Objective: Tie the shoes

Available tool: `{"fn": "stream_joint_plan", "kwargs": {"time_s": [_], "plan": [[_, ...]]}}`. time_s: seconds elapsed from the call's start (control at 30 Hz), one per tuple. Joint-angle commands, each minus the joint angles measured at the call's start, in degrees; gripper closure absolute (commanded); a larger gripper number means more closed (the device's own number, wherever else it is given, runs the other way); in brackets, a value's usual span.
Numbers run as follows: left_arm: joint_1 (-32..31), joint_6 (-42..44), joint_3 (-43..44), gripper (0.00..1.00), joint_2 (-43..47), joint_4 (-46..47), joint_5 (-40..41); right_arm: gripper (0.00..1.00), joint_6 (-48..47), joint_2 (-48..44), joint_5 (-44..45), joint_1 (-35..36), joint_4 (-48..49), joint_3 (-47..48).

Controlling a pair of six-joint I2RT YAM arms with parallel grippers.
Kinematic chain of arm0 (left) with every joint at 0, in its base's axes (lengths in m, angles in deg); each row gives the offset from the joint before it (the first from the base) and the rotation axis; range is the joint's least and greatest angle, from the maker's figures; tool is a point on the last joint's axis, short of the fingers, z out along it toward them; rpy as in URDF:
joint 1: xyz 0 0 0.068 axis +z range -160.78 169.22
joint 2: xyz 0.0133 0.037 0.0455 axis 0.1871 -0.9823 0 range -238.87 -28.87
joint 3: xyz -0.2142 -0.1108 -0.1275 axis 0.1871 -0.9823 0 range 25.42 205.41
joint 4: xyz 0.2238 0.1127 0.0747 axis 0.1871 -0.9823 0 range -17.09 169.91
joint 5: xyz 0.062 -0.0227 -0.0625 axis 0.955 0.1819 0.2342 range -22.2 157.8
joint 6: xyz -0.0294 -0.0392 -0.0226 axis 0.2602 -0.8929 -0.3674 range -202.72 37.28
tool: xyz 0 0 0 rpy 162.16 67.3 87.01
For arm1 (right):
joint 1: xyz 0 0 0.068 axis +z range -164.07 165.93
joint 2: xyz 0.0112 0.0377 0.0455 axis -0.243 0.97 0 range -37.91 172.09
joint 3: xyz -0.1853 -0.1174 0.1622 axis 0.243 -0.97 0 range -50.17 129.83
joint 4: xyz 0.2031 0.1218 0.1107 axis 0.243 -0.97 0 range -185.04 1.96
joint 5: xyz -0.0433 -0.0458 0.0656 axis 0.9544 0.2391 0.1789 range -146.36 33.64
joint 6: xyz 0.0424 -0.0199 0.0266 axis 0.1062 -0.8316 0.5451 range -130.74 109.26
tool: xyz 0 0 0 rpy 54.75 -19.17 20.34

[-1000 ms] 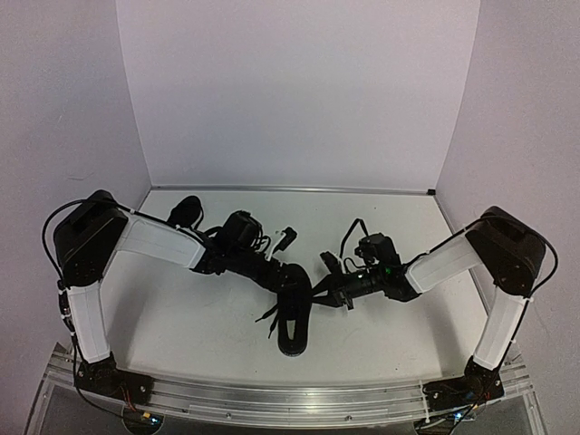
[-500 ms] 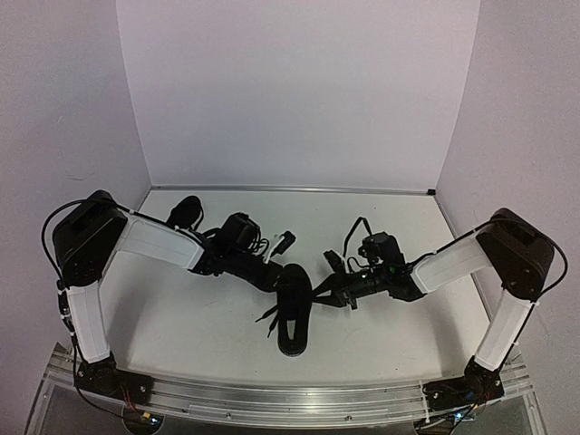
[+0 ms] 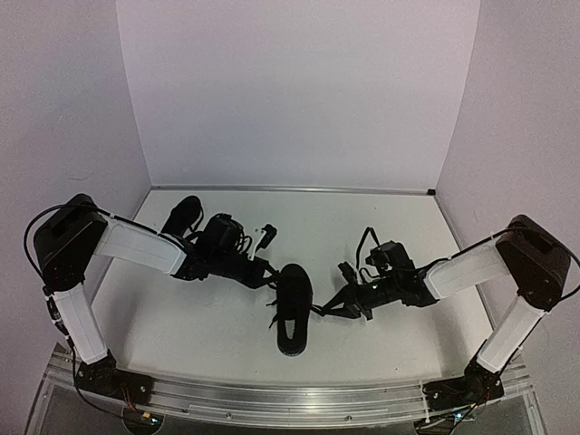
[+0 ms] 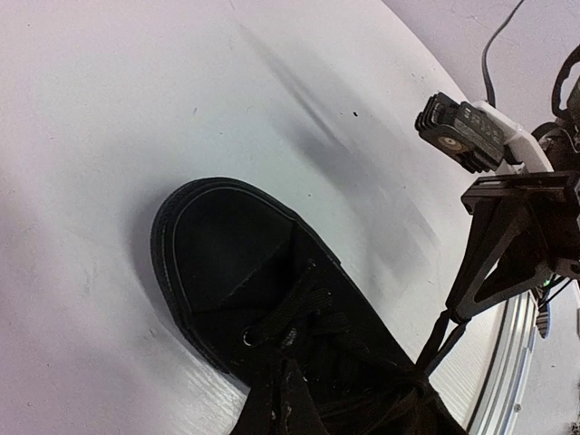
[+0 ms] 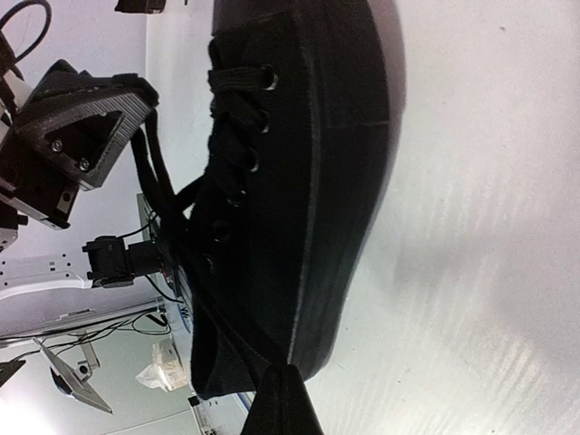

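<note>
One black shoe (image 3: 293,308) lies in the middle of the table, toe toward the back. The other shoe (image 3: 181,216) sits at the back left. My left gripper (image 3: 269,275) is at the near shoe's upper left, shut on a lace; in the right wrist view that lace (image 5: 152,177) runs from the left gripper (image 5: 72,136) down to the eyelets. My right gripper (image 3: 324,310) is at the shoe's right side, shut on another lace (image 4: 441,337), which hangs taut from it in the left wrist view. The toe cap (image 4: 227,254) shows in that view.
White walls close the table at the back and on both sides. An aluminium rail (image 3: 290,399) carrying both arm bases runs along the near edge. Loose cables (image 3: 367,245) loop above the right wrist.
The left gripper has shut on a lace and drawn back to the left. The right gripper has pulled to the right and nearer. The two grippers now stand apart, off the shoe.
</note>
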Motion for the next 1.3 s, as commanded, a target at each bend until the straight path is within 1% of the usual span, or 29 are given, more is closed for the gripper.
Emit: {"fn": "stream_joint_plan", "kwargs": {"time_s": [0.0, 0.23, 0.57, 0.77, 0.87, 1.0, 1.1, 1.13, 1.2, 1.27], "plan": [[1.39, -1.29, -1.73, 1.00, 2.82, 3.10, 5.15, 1.00, -2.10, -2.34, 3.40, -1.04, -4.29, -1.56], [1.94, -1.75, -3.47, 1.00, 3.15, 3.65, 8.62, 1.00, -3.40, -2.45, 5.24, -2.51, -6.12, -3.38], [1.96, -1.72, -5.60, 1.00, 4.06, 4.43, 6.86, 1.00, -5.09, -1.52, 5.55, -4.08, -7.50, -2.29], [1.23, -2.80, -7.35, 1.00, 6.31, 6.56, 3.69, 1.00, -7.36, -0.88, 5.38, -5.65, -10.10, 1.06], [0.70, -2.73, -7.13, 1.00, 6.05, 7.26, -0.06, 1.00, -9.14, 0.25, 4.14, -5.67, -11.34, 4.10], [0.55, -3.23, -6.86, 1.00, 6.00, 7.77, -2.00, 1.00, -11.29, 1.28, 2.12, -5.67, -12.59, 7.41], [0.55, -3.40, -6.56, 0.95, 6.05, 8.15, -2.97, 1.00, -12.21, 2.08, 0.82, -5.65, -13.16, 9.02], [0.55, -3.48, -6.42, 0.91, 6.05, 8.19, -3.45, 1.00, -12.46, 2.26, 0.44, -5.63, -13.32, 9.35], [0.65, -3.60, -6.10, 0.77, 6.06, 8.09, -3.61, 1.00, -12.82, 2.27, 0.18, -5.61, -13.62, 9.63], [0.81, -3.82, -6.01, 0.66, 6.05, 8.21, -3.31, 1.00, -13.01, 2.08, 0.06, -5.58, -13.90, 9.77]]}}
